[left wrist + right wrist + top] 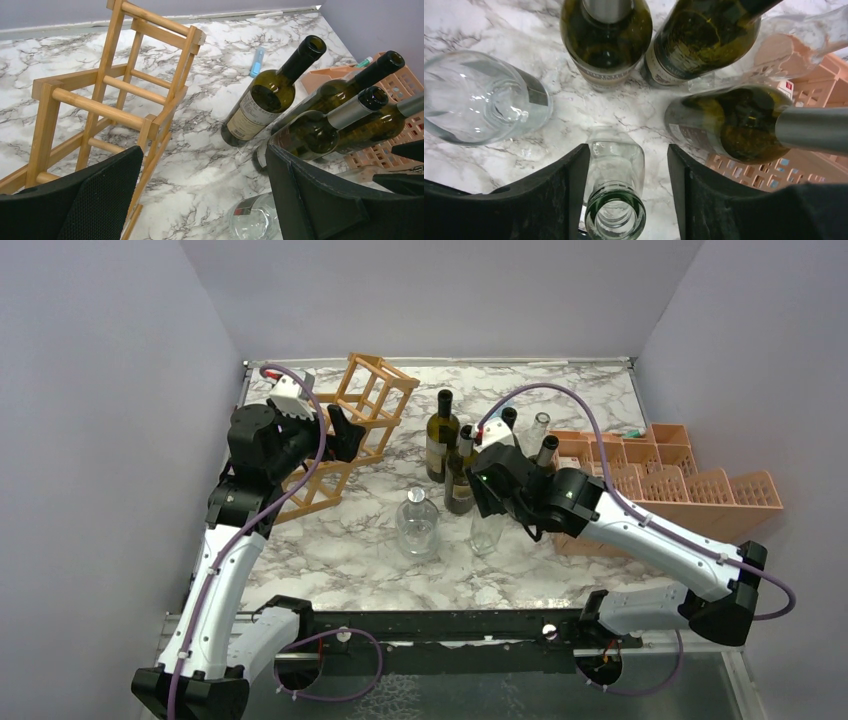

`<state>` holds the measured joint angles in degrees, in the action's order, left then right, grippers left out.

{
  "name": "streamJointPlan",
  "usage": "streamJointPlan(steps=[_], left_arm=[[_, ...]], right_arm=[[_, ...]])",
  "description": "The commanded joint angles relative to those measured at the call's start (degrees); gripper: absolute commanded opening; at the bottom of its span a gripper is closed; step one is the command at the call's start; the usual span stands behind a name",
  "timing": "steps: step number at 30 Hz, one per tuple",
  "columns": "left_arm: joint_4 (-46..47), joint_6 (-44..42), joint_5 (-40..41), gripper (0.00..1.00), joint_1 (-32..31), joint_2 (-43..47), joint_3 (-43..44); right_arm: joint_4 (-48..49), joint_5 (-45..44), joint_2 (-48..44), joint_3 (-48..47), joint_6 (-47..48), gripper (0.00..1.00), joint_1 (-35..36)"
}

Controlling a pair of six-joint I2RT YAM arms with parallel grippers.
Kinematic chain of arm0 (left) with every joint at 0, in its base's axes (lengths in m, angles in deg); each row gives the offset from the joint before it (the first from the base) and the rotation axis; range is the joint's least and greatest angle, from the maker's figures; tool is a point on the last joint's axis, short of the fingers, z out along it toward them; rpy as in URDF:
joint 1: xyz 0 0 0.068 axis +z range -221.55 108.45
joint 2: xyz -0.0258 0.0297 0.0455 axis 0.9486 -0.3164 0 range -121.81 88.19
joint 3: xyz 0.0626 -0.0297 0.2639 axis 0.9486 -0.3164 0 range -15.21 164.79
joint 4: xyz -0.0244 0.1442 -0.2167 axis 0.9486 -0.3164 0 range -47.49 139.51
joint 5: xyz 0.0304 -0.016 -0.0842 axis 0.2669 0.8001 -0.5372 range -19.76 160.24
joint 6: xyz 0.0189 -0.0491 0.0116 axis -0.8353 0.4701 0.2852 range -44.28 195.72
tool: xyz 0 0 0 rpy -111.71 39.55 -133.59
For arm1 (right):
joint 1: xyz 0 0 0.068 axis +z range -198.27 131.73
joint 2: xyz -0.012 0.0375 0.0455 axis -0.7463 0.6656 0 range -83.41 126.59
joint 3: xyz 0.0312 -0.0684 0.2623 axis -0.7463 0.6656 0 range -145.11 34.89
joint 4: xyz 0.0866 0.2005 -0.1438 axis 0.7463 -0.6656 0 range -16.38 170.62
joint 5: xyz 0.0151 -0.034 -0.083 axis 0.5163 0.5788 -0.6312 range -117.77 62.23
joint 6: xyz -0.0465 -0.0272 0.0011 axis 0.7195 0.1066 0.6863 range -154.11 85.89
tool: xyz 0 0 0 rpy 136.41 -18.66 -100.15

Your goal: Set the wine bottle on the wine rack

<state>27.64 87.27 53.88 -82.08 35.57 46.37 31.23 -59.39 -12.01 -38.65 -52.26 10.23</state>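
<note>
A clear glass wine bottle (616, 165) stands upright on the marble table, also in the top view (487, 530). My right gripper (624, 200) is closing, with one finger on each side of its neck. The left pad (559, 195) is close to the glass and the right pad (704, 190) stands off with a gap. The wooden wine rack (365, 410) stands tilted at the back left and also shows in the left wrist view (115, 100). My left gripper (345, 435) is open and empty beside the rack (200, 200).
Several dark green bottles (441, 435) and a round clear bottle (416, 523) stand close around the one being grasped. They also show in the right wrist view (606, 35). A salmon-pink gridded crate (690, 485) lies at the right. A small blue object (257, 61) lies behind the bottles.
</note>
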Motion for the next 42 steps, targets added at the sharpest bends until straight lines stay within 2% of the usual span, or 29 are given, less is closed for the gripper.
streamJointPlan(steps=[1,10,13,19,24,29,34,42], left_arm=[[3.20,-0.10,-2.31,0.99,-0.11,1.40,-1.08],[4.04,-0.55,-5.59,0.99,-0.11,1.63,-0.76],[5.23,-1.59,-10.43,0.99,-0.11,1.55,-0.46],[12.66,-0.12,-21.80,0.99,-0.33,2.07,-1.73],[21.91,4.33,-27.23,0.99,-1.85,2.04,-3.14],[27.53,4.49,-27.07,0.99,-6.43,2.19,-5.10],[30.42,4.35,-24.18,0.99,-14.48,0.31,-6.54],[33.16,-1.96,-24.58,0.99,-26.72,-4.34,-7.54]], right_arm=[[-0.75,-1.83,-0.51,2.07,-3.85,0.57,0.17],[-0.66,1.03,-2.21,2.18,-2.21,0.13,0.21],[-1.82,1.38,-2.60,-0.48,-0.58,0.04,0.15],[-2.78,2.95,-4.25,-7.38,3.85,0.01,0.19],[-2.26,9.40,-4.91,-13.85,5.76,0.01,0.18],[-3.94,12.04,-4.33,-20.78,6.25,0.01,0.16],[-5.68,12.82,-2.84,-25.88,6.59,0.01,0.20],[-6.34,21.21,-2.63,-29.84,8.03,0.01,0.16]])
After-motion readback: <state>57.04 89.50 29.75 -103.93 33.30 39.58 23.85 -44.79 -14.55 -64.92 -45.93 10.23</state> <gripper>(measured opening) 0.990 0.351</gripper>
